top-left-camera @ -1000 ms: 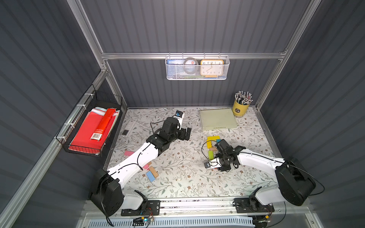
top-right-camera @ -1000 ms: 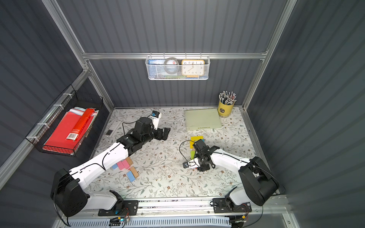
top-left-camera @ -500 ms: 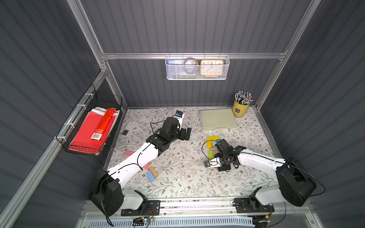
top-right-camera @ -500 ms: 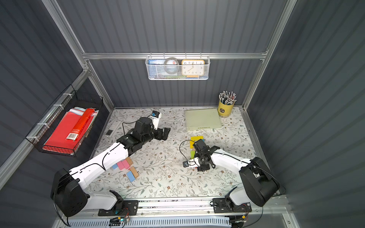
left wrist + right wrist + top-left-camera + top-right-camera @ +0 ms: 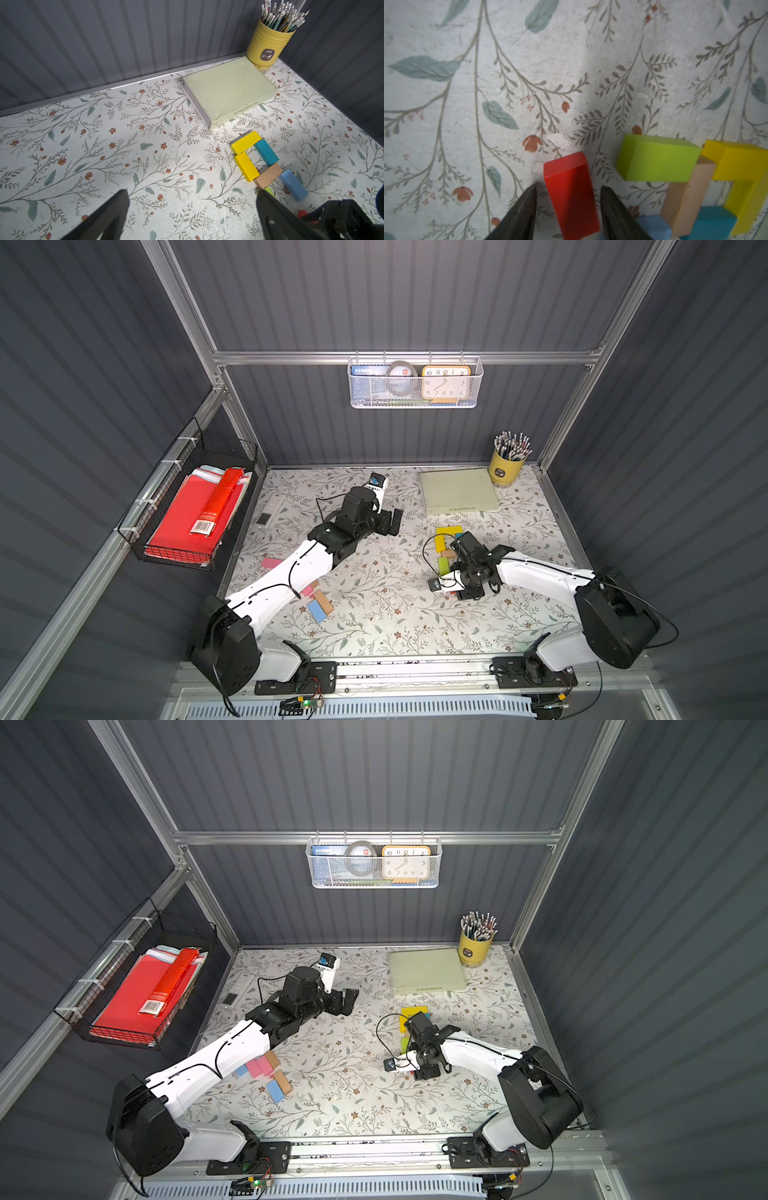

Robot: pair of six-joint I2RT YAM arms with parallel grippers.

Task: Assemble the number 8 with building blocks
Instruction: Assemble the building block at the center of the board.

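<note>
Right claw (image 5: pixel 569 187): black tapered fingers parted, straddling a red block (image 5: pixel 566 172) with a gap on each side, so not clamping it. The red block is glossy painted wood, a sharp-edged rectangular brick, lying on the table. Just beside it is a lime green block (image 5: pixel 656 160) of the same shape. Its end meets a plain tan block (image 5: pixel 687 191) with bare wood grain. The tan one closes a square loop with two yellow blocks (image 5: pixel 246 142) and a teal block (image 5: pixel 266 152). A light blue block (image 5: pixel 293 184) runs on from its other end. The figure sits near a flat pale green book (image 5: pixel 457 491).

Left claw (image 5: pixel 191 191): spread wide, nothing between the fingers, hovering well apart from the figure. Beside the left arm is a loose pile (image 5: pixel 266 1073) of pink, blue and tan bricks. One pink block (image 5: pixel 270 562) lies alone near the table edge.

Table (image 5: pixel 374 626): matte whitish cover printed with grey twigs, teal leaves and rust flowers. It is scuffed, with small chips in the print near the red block.

Room: dark grey ribbed wall panels in an aluminium frame. On the back rail hangs a white mesh basket (image 5: pixel 415 405) holding a clock. A yellow cup of pencils (image 5: pixel 505 468) stands in the corner. A black wire basket (image 5: pixel 174 559) with red folders hangs on the side wall.
</note>
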